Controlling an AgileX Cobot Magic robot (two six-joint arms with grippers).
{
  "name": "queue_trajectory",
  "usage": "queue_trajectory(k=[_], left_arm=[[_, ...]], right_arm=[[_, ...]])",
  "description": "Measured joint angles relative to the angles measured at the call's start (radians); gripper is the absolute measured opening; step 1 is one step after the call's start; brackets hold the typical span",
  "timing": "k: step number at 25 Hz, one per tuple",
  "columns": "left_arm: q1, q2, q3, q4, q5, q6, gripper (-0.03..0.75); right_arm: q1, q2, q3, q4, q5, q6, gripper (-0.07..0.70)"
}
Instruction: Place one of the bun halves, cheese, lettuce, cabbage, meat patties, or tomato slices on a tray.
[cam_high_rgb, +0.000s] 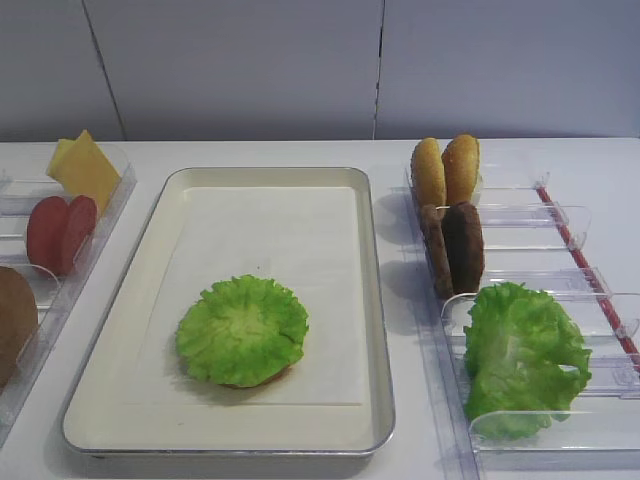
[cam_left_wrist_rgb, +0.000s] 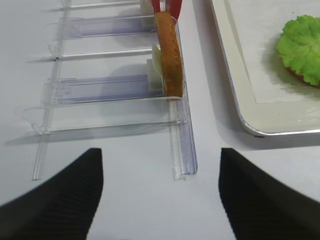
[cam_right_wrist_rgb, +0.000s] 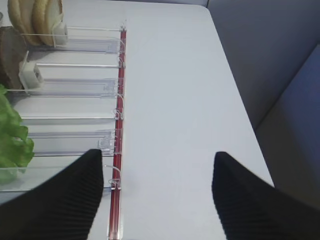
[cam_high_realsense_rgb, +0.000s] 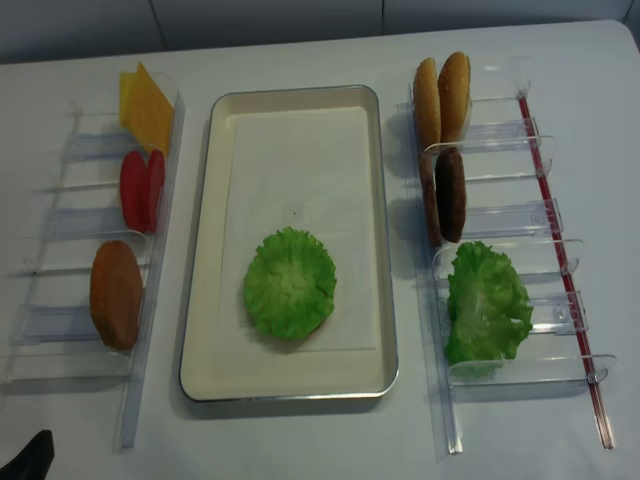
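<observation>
The lettuce (cam_high_rgb: 243, 330) lies flat on the near half of the cream tray (cam_high_rgb: 120, 400), and a brown edge peeks out beneath it. In the right bins stand two bun halves (cam_high_rgb: 445, 170), the meat patties (cam_high_rgb: 455, 248) and the cabbage (cam_high_rgb: 520, 355), a bulky green clump. The left bins hold cheese (cam_high_rgb: 85, 168), tomato slices (cam_high_rgb: 60, 232) and another bun half (cam_high_realsense_rgb: 116, 293). My left gripper (cam_left_wrist_rgb: 160, 167) is open over bare table, just in front of the left bins. My right gripper (cam_right_wrist_rgb: 157, 167) is open and empty, over the table right of the right bins.
Clear plastic bin racks (cam_high_realsense_rgb: 500, 240) flank the tray on both sides. A red strip (cam_right_wrist_rgb: 119, 125) runs along the right rack's outer edge. The table's right edge (cam_right_wrist_rgb: 240, 100) drops off close to the right gripper.
</observation>
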Motion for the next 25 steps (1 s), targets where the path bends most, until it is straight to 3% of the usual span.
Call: queue_trajectory(k=[25], left_arm=[[0.0,0.0,0.0,0.0,0.0,0.0,0.483]], right_arm=[[-0.018,0.0,0.0,0.0,0.0,-0.004,0.505]])
